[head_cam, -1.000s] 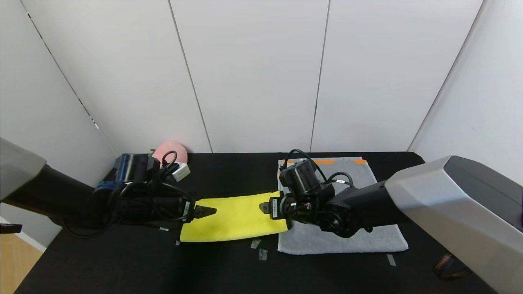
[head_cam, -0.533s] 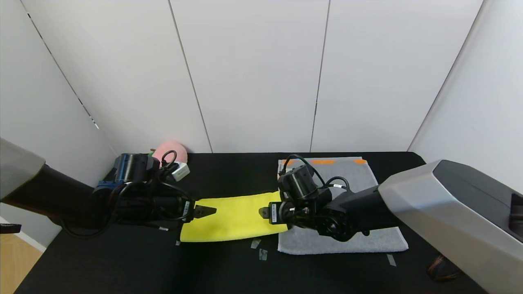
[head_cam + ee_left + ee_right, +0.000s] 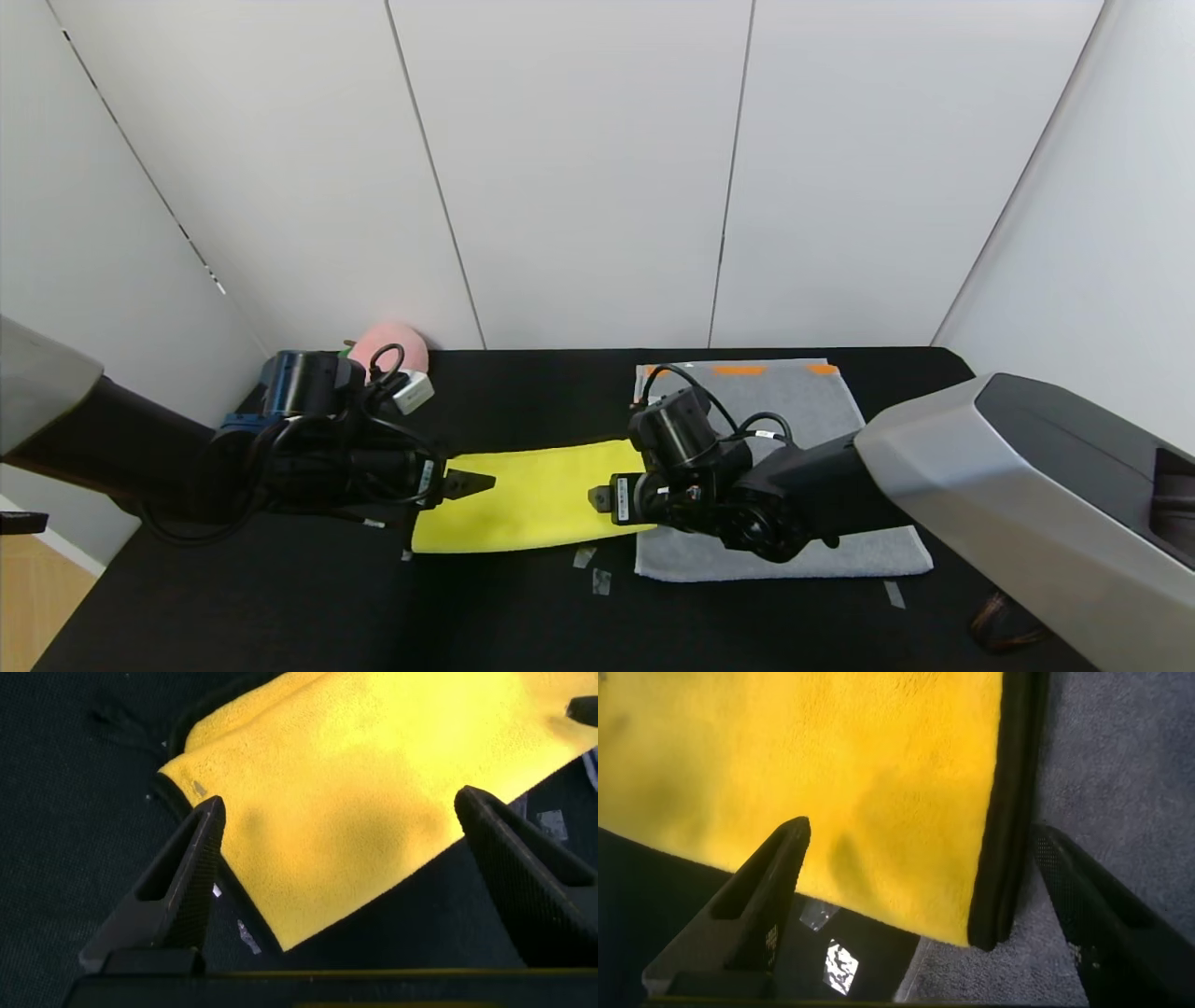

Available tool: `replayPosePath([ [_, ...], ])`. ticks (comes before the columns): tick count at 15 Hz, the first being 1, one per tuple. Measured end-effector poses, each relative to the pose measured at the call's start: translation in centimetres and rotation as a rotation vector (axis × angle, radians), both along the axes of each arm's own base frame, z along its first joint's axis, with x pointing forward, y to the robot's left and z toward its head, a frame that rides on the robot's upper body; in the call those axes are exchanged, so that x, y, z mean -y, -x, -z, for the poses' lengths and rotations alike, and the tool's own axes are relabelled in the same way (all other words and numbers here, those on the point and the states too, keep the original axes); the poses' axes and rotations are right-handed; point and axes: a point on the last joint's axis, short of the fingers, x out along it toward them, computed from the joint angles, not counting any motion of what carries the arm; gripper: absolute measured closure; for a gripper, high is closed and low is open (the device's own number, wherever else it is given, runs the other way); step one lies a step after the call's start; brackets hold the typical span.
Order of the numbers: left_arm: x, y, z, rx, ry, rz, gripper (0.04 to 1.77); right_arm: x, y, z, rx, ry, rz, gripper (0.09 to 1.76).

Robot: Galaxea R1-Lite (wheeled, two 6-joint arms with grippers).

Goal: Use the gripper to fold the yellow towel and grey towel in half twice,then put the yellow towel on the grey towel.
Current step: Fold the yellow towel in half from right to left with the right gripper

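The yellow towel (image 3: 532,499) lies as a long folded strip on the black table, and its black-trimmed right end (image 3: 1008,812) overlaps the left edge of the grey towel (image 3: 822,411). The grey towel is spread flat, with orange marks along its far edge. My left gripper (image 3: 471,484) hovers open over the yellow towel's left end (image 3: 374,775), with the near corner between its fingers (image 3: 177,887). My right gripper (image 3: 597,499) stands open over the near right corner of the yellow towel (image 3: 831,756), grey towel (image 3: 1120,756) beside it. Neither gripper holds anything.
A pink plush toy (image 3: 392,345) and a small white block (image 3: 411,392) sit at the back left by the wall. Bits of tape (image 3: 597,579) mark the table in front of the towels. White wall panels close the back and sides.
My right gripper has come down a little, still over the yellow towel's right end. The left gripper and both towels have stayed put.
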Motion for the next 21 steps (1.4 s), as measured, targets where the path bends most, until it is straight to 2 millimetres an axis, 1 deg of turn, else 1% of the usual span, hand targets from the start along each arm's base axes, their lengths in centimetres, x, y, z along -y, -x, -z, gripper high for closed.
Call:
replayPosePath([
  [9,0.01,0.0,-0.01,0.002,-0.002,0.002,0.1,-0.05,0.1,0.28,-0.01,0.008,-0.002,0.15],
  [10,0.01,0.0,0.0,0.002,-0.002,0.002,0.1,-0.04,0.11,0.3,-0.011,0.009,-0.002,0.2],
  [12,0.01,0.01,-0.01,0.002,-0.002,0.002,0.1,-0.02,0.2,0.45,-0.017,0.014,-0.004,0.55],
  [13,0.01,0.01,-0.02,0.002,-0.003,0.002,0.1,-0.01,0.2,0.46,-0.017,0.013,-0.004,0.7],
  [14,0.01,0.02,-0.04,0.002,-0.002,0.002,0.1,-0.02,0.23,0.48,-0.018,0.014,-0.004,0.83],
  [16,0.01,0.02,-0.04,0.002,-0.002,0.002,0.09,-0.02,0.23,0.49,-0.018,0.015,-0.004,1.03],
  [17,0.01,0.02,-0.04,0.002,-0.002,0.001,0.09,-0.01,0.23,0.49,-0.019,0.014,-0.004,1.2],
  [18,0.01,0.02,-0.04,0.002,-0.003,0.002,0.09,-0.01,0.23,0.49,-0.019,0.014,-0.003,1.74],
  [19,0.01,0.02,-0.04,0.002,-0.003,0.002,0.09,-0.03,0.25,0.49,-0.019,0.015,-0.004,1.7],
  [21,0.01,0.02,-0.04,0.002,-0.002,0.002,0.09,-0.03,0.24,0.49,-0.019,0.014,-0.005,1.7],
])
